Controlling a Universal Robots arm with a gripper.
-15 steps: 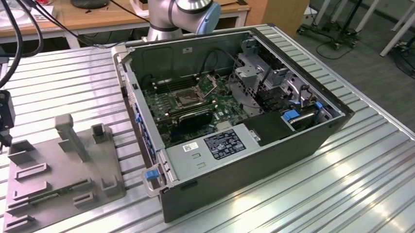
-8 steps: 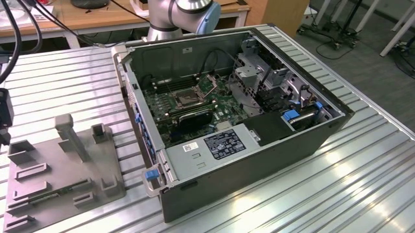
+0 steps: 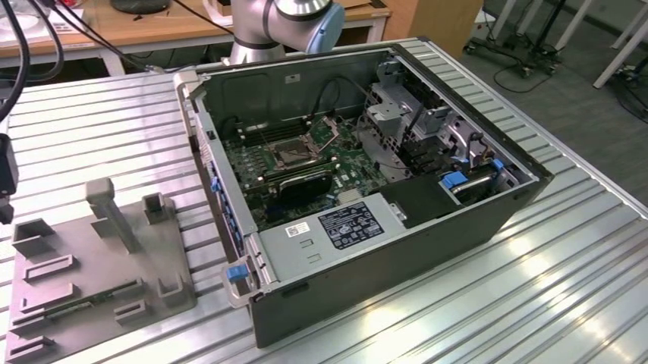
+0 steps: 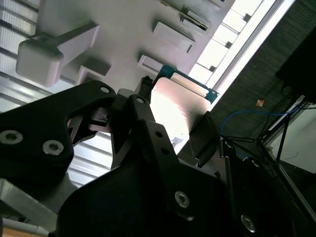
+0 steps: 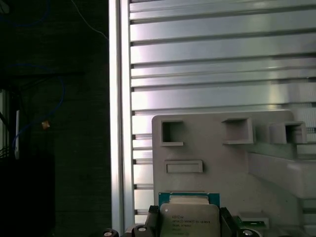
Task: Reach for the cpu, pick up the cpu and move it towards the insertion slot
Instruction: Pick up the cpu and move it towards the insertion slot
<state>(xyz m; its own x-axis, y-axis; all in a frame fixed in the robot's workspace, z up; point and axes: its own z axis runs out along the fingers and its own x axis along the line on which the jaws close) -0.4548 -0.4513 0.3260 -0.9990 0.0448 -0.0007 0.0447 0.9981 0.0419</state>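
The cpu (image 5: 189, 220) is a flat square chip with a silvery top and a thin green edge. It sits between my gripper's (image 5: 189, 228) two black fingers, which press on its opposite sides. In the second wrist view the cpu (image 4: 180, 111) hangs clear above the grey plastic tray (image 4: 123, 29), with my gripper (image 4: 174, 104) shut on it. A dark part of my tool (image 3: 5, 182) shows at the exterior view's left edge, above the tray (image 3: 91, 280). The insertion slot (image 3: 287, 156), a dark square socket with a metal frame, lies on the green board inside the open computer case.
The open case (image 3: 405, 250) lies on the ribbed metal table (image 3: 567, 288), to the exterior view's right of the tray. Upright grey posts (image 3: 111, 212) stand on the tray. The arm's base (image 3: 273, 30) rises behind the case. The table's edge (image 5: 114, 98) runs beside the tray.
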